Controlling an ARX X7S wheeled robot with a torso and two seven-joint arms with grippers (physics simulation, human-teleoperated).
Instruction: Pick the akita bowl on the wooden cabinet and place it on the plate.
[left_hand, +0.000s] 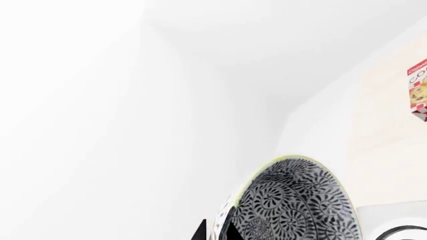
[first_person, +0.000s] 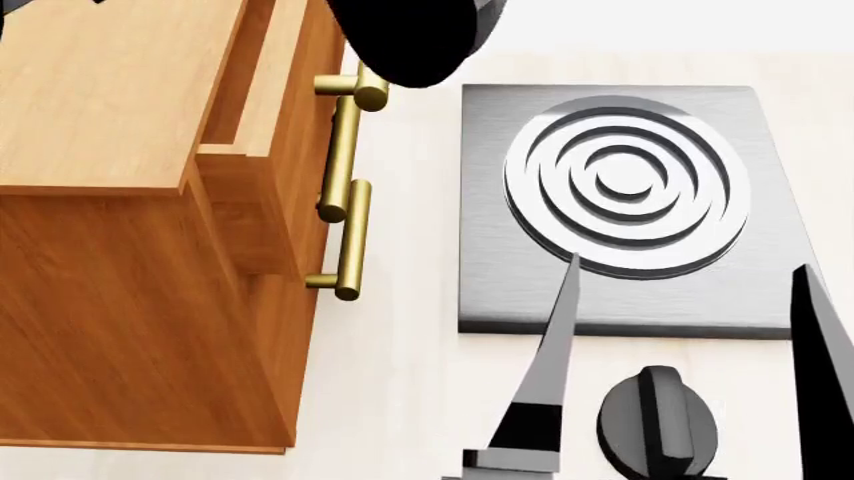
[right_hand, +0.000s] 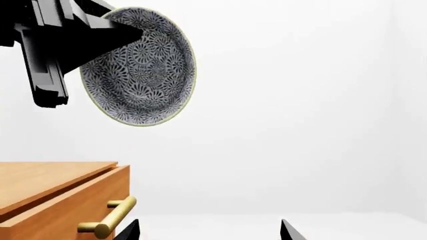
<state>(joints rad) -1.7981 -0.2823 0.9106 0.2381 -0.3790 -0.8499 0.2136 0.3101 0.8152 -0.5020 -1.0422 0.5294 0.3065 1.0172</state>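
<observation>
The left gripper (right_hand: 100, 37) has the bowl (right_hand: 140, 67) pinched by its rim and holds it up in the air, well above the wooden cabinet (first_person: 120, 250). From the right wrist view the bowl hangs tilted nearly on edge, its dark swirly pattern facing the camera, with nothing under it but white background. The left wrist view shows the same bowl (left_hand: 297, 202) right up against the camera, greenish rim and all, with black fingertips (left_hand: 230, 231) just poking in beside it.

The cabinet sits on the pale bench (first_person: 400, 400) at the left of the head view, top drawer pulled out a bit, brass handles (first_person: 350, 225) sticking out toward the stove plate (first_person: 621, 205). That stove plate — grey square with raised rings — lies just beside the cabinet, and a black knob (first_person: 654, 415) sits near its front edge. A big black blob of the left arm blocks the top of the head view, so the bowl itself is hidden there.

The right gripper (first_person: 681, 370) hangs high over the knob, fingers spread wide apart and holding nothing — one finger (first_person: 554, 350) crosses the stove plate's edge. A red-checked box (left_hand: 418, 92) shows at the edge of the left wrist view. I can't spot the red-ringed plate in any view.
</observation>
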